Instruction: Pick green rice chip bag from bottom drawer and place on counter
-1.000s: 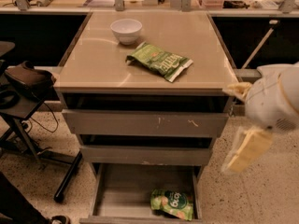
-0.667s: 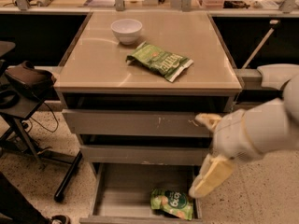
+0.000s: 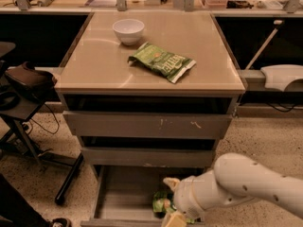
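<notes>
The green rice chip bag [image 3: 161, 204] lies in the open bottom drawer [image 3: 125, 193], at its front right. My white arm [image 3: 236, 186] reaches in from the right, and my gripper [image 3: 172, 201] is down in the drawer at the bag. One cream fingertip [image 3: 170, 182] shows behind the bag and one in front, so the gripper is open around it. Part of the bag is hidden by my wrist. The beige counter [image 3: 99, 65] tops the grey cabinet.
A white bowl [image 3: 128, 30] and a longer flat green bag [image 3: 162, 62] lie on the counter. The two upper drawers [image 3: 147, 125] are slightly ajar. A black chair [image 3: 23, 82] with a leg [image 3: 68, 183] stands left. A white object [image 3: 281, 75] is at the right.
My arm has swung down and left from beside the cabinet into the bottom drawer. The gripper has come down to the green rice chip bag.
</notes>
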{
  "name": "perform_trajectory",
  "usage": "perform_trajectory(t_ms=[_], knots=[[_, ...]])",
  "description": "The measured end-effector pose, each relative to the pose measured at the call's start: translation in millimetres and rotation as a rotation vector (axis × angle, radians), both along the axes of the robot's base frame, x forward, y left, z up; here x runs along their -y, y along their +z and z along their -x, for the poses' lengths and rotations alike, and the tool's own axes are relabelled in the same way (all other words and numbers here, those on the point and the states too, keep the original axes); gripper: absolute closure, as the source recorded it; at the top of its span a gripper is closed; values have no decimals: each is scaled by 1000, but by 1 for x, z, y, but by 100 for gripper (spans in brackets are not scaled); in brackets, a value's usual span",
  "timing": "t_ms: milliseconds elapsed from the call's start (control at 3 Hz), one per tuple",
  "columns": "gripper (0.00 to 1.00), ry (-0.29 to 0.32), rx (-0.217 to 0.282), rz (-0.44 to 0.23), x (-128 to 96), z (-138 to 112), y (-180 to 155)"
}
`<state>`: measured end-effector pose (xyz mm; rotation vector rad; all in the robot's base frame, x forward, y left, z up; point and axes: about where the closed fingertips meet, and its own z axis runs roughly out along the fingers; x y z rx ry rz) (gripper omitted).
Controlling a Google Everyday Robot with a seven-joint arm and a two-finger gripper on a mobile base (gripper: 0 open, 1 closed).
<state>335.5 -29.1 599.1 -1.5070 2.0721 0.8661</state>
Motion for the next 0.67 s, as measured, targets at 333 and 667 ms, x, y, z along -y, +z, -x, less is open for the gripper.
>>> perform_trajectory(t_ms=[333,667], knots=[[0,-46,-16,-26,-5,-4,-28],[0,-46,-15,-25,-5,-5,-27]])
